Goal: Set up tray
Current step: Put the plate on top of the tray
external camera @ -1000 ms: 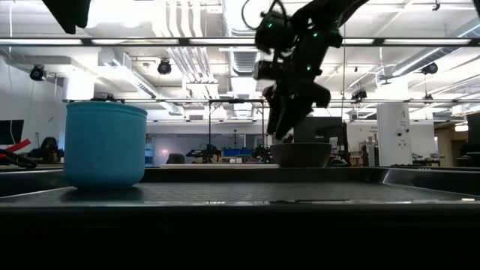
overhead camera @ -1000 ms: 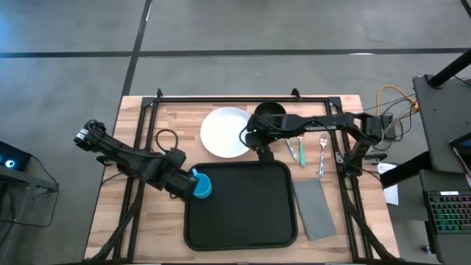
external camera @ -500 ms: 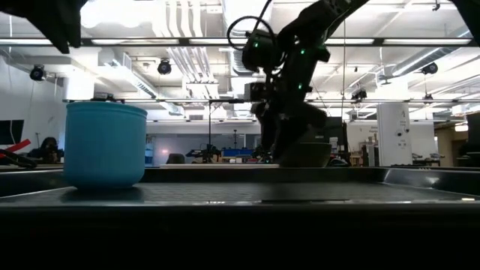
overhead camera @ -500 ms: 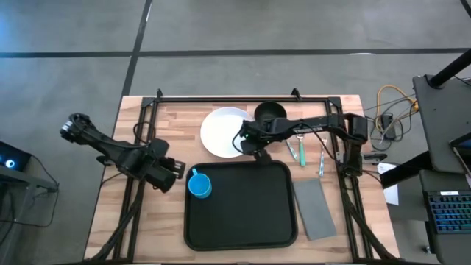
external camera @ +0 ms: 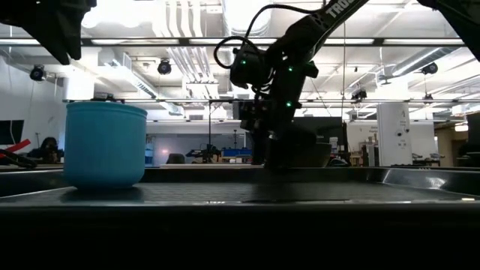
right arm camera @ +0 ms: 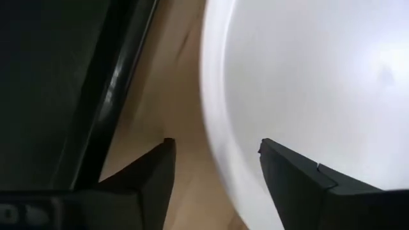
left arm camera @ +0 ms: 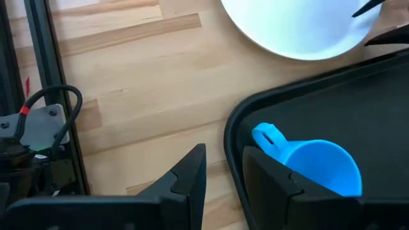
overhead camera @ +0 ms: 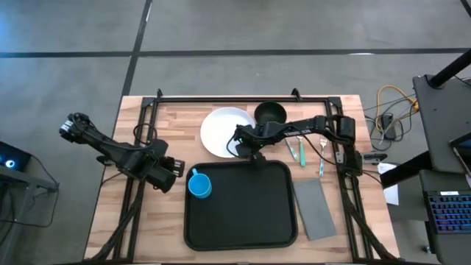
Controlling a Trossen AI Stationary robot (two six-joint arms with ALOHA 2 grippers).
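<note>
The large black tray (overhead camera: 243, 210) lies on the table's near middle. A blue cup (overhead camera: 199, 184) stands upright in the tray's far left corner, also visible in the low view (external camera: 105, 142). A white plate (overhead camera: 224, 131) rests flat on the wood beyond the tray. My right gripper (overhead camera: 241, 145) is low at the plate's near right rim, open, with one finger over the plate (right arm camera: 307, 76) and one over bare wood beside the tray (right arm camera: 51, 76). My left gripper (left arm camera: 227, 176) is open, just left of the tray and apart from the cup (left arm camera: 316, 166). My right gripper's open fingers straddle the plate's near right rim (right arm camera: 214, 128), pointing down at a slant from the table's right. I cannot tell whether either finger touches the plate. The plate lies flat on the table.
A black bowl (overhead camera: 270, 113) stands right of the plate, behind my right arm. A teal-handled utensil (overhead camera: 293, 152) and a fork (overhead camera: 322, 154) lie right of the tray's far corner. A grey napkin (overhead camera: 315, 208) lies along the tray's right side. Black frame rails run down both table sides.
My left gripper has drawn back from the blue cup toward the table's left edge; the cup stays upright on the tray. My right gripper has moved from beside the bowl toward the table's left and downward, arriving at the plate's near right rim.
</note>
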